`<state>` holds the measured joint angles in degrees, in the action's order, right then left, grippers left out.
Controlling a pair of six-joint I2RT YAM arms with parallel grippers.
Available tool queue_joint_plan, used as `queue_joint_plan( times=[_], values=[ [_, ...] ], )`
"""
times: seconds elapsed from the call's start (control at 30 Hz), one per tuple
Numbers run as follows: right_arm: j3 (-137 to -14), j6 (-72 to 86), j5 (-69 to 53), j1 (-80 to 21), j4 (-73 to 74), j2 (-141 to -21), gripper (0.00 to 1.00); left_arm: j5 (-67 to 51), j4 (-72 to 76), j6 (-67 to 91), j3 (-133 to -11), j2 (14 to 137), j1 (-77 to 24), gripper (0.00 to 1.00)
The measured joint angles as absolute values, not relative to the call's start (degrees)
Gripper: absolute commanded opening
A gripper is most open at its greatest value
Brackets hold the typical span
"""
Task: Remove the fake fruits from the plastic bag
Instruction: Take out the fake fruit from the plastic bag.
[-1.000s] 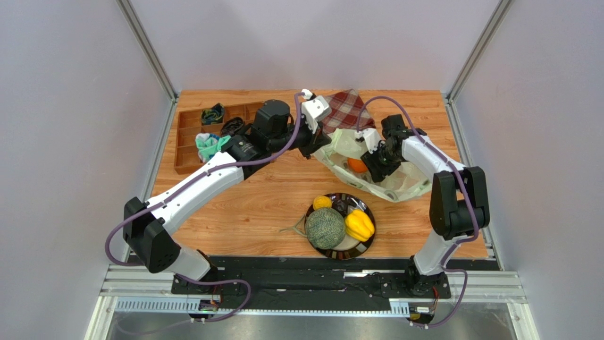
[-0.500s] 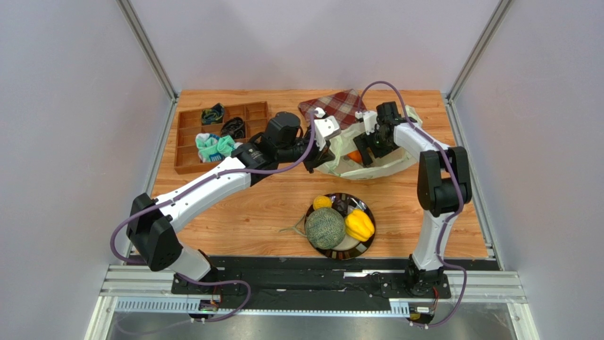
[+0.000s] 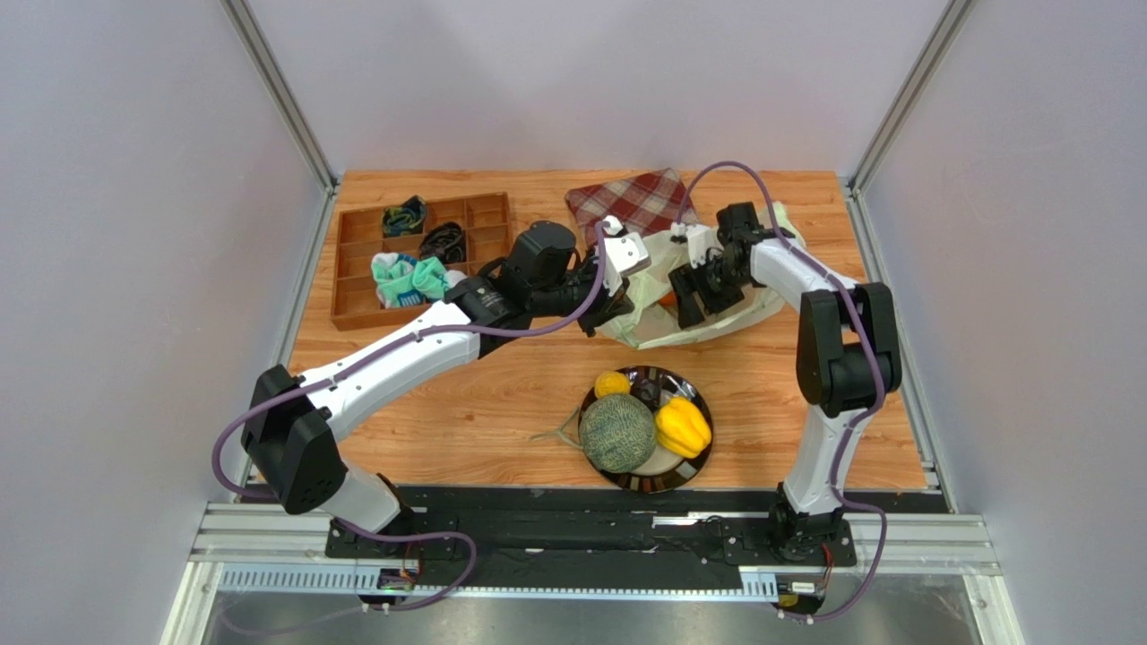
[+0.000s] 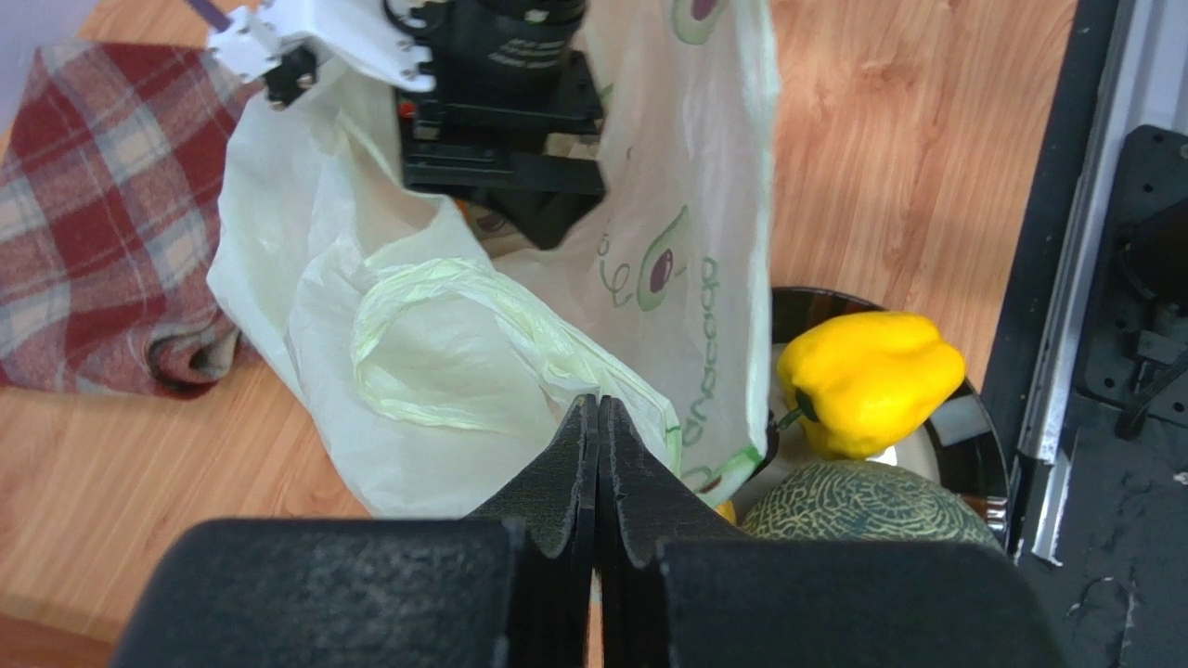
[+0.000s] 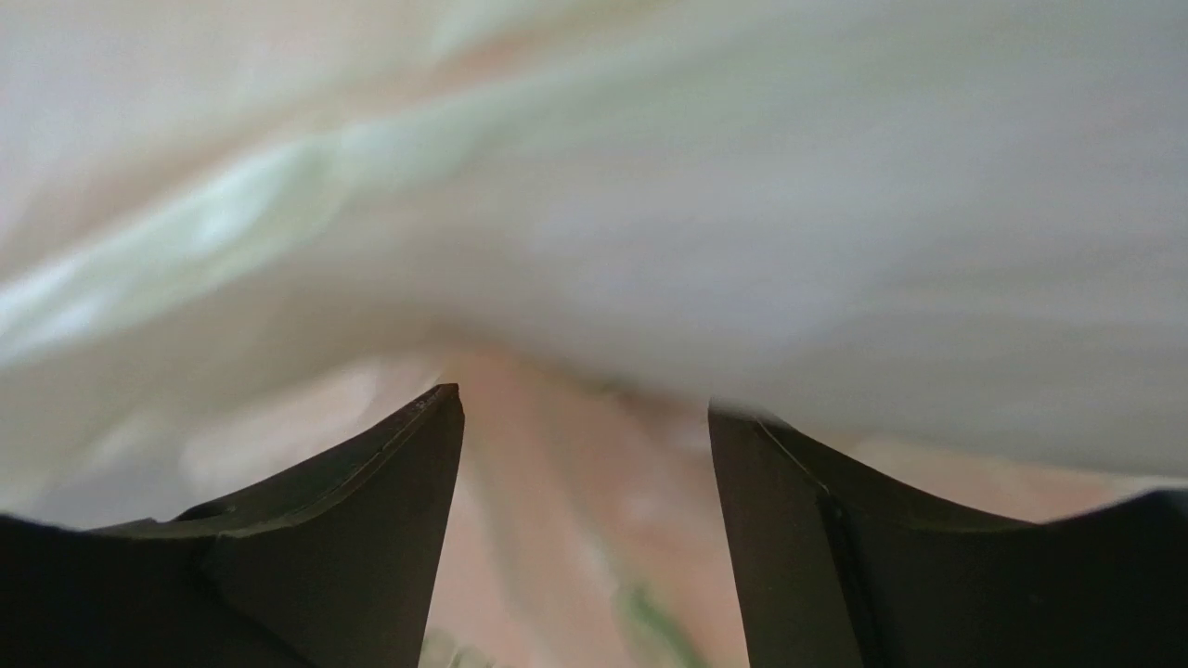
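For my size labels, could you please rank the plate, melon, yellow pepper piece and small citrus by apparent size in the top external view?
Largest to smallest:
1. plate
2. melon
3. yellow pepper piece
4. small citrus
All lie together at similar distance, so the order looks reliable.

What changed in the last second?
The right arm moved a little toward the far side, and the bag went from spread out to bunched between the arms; the orange seen through it is now hidden. The left end effector is shut on the bag; the right end effector is open. The plate, melon, pepper and citrus unmoved.
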<state>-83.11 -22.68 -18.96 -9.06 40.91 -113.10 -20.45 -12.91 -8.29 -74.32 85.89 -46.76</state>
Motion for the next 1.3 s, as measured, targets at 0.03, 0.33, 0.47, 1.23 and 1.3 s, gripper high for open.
queue_joint_plan(
  times=[0.03,0.33,0.47,1.23,1.3],
  values=[
    [-80.8,-22.8,-20.5,-9.2,41.4,-111.4,0.73,-20.1,-12.9,-8.4,-73.9,85.9,-46.8,0.0],
    [-73.9,-23.6,-27.7,-10.7,40.2,-101.5,0.84,-13.4,-10.7,-7.5,-70.5,84.0,-47.2,0.0],
    [-77.2,-23.6,-28.0,-11.9,36.9,-102.2,0.87,-11.4,-8.8,-6.2,-73.0,83.9,-47.8,0.0],
    [-92.4,-26.5,-18.7,-16.1,30.8,-120.7,0.59,-9.7,-6.3,-5.4,-76.5,84.2,-48.0,0.0],
    [-92.4,-27.3,-18.5,-16.1,30.8,-120.5,0.54,-8.8,-6.3,-5.4,-76.5,84.2,-48.0,0.0]
  ],
)
